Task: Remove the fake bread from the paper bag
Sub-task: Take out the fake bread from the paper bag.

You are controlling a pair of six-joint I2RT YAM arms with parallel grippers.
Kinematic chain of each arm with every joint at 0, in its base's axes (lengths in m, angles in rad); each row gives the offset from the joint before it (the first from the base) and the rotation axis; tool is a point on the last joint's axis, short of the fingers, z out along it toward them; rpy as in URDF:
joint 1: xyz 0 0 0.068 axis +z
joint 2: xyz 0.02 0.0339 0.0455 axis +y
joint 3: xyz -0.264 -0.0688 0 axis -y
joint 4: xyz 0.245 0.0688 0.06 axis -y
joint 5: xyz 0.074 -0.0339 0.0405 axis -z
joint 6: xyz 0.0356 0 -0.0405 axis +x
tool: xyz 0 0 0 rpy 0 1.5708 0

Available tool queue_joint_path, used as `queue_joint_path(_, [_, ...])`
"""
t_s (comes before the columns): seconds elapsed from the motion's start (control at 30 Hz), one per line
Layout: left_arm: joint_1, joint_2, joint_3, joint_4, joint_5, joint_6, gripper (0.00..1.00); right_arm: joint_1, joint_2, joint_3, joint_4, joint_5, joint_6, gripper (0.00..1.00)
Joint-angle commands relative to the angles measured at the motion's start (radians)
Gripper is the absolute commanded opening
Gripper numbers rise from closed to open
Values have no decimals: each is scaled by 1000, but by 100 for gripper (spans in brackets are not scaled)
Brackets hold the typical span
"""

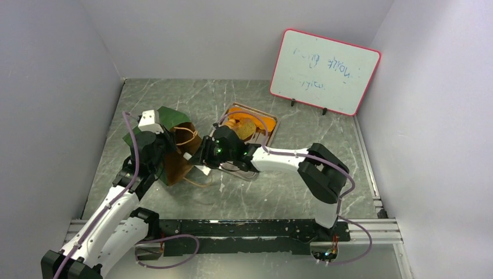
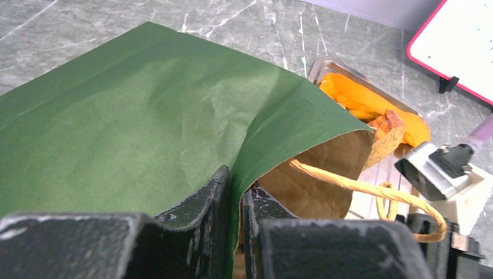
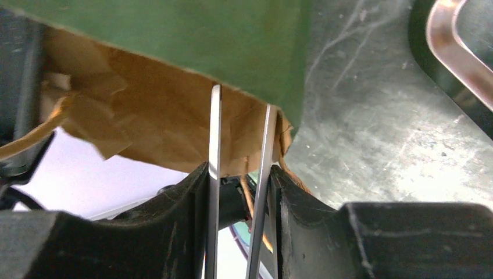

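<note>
Left pincer [image 2: 235,180] clenched on the paper bag [image 2: 145,116], black fingers nipping a fold of the green wall just behind the mouth. Bag lies on its side on the table [image 1: 261,192], green outside up, brown kraft inside showing at the mouth, mouth facing the tray. Twisted handle [image 2: 349,186] hangs loose out of the mouth.

Right pincer [image 3: 241,96] sits at the bag's mouth holding metal tongs, their thin arms a narrow gap apart. Tips reach the edge where brown inside meets green outside. Brown paper shows through the gap and nothing looks clamped between the tongs' tips.

Just past the bag mouth is a metal tray [image 1: 273,122] with an orange cloth [image 2: 354,99] in it. A tan crusty piece, looks like the fake bread [image 2: 386,125], rests on the cloth in the tray, outside the bag. Left wrist view shows only its top, over the bag's rim.

Pink-framed whiteboard [image 1: 324,72] stands at the far right of the table, well apart from bag and tray
</note>
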Motion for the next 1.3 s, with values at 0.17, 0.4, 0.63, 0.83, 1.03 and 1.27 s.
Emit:
queue_joint_path(0.17, [7, -10, 1, 47, 46, -10, 7, 2, 62, 60, 26, 29, 29, 38])
queue_joint_path(0.4, [7, -7, -10, 58, 63, -11, 7, 2, 126, 109, 39, 34, 38, 39])
queue_joint_path(0.63, [7, -16, -16, 62, 74, -6, 7, 0, 190, 174, 5, 42, 31, 39])
queue_joint_path(0.83, [7, -18, -20, 69, 86, -8, 7, -3, 248, 218, -7, 44, 29, 39])
queue_joint_path(1.03, [7, -12, -18, 70, 96, -6, 7, -5, 292, 266, -19, 37, 26, 39])
queue_joint_path(1.27, [7, -11, -18, 69, 93, -6, 7, -20, 316, 283, 14, 17, 34, 39])
